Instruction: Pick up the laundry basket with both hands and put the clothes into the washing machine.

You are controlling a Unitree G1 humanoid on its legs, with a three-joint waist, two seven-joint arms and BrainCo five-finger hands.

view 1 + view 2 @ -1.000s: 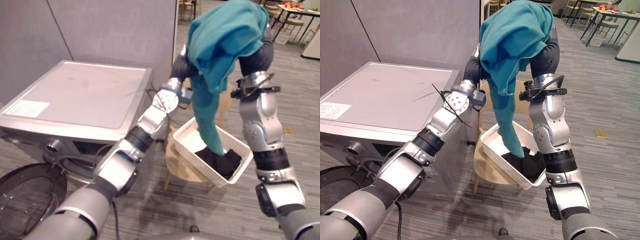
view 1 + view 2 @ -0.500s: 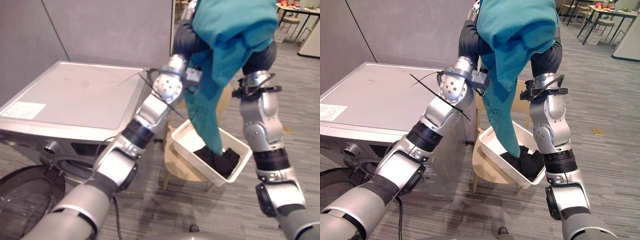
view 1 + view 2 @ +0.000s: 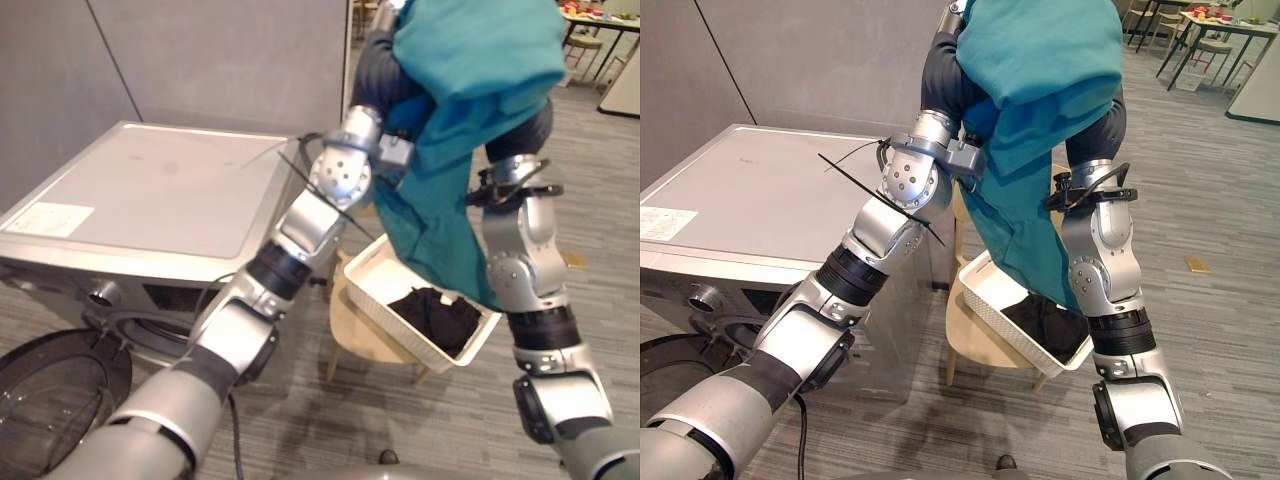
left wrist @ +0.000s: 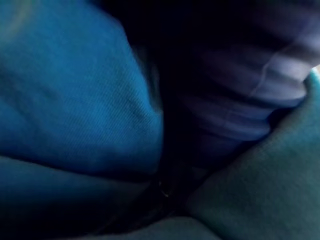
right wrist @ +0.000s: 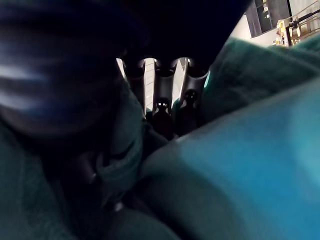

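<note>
A teal garment (image 3: 470, 80) hangs high in front of me, draped over both raised hands. My left hand (image 3: 380, 75) reaches into it from the left, and its dark cover shows at the cloth's edge. My right hand (image 3: 520, 125) is under its right side. In the right wrist view its fingers (image 5: 164, 112) are opening among folds of the teal garment (image 5: 240, 165). The garment's tail dangles beside my right forearm, just above the white laundry basket (image 3: 385, 275). The basket holds black clothes (image 3: 435, 315).
The basket rests tilted on a small wooden chair (image 3: 365, 340). The washing machine (image 3: 160, 190) stands to the left, with its round door (image 3: 55, 385) swung open at the lower left. A grey partition rises behind it. Tables and chairs stand far off at the right.
My left arm has risen and its hand has gone into the garment. The garment has been lifted higher, and its tail has swung to the right.
</note>
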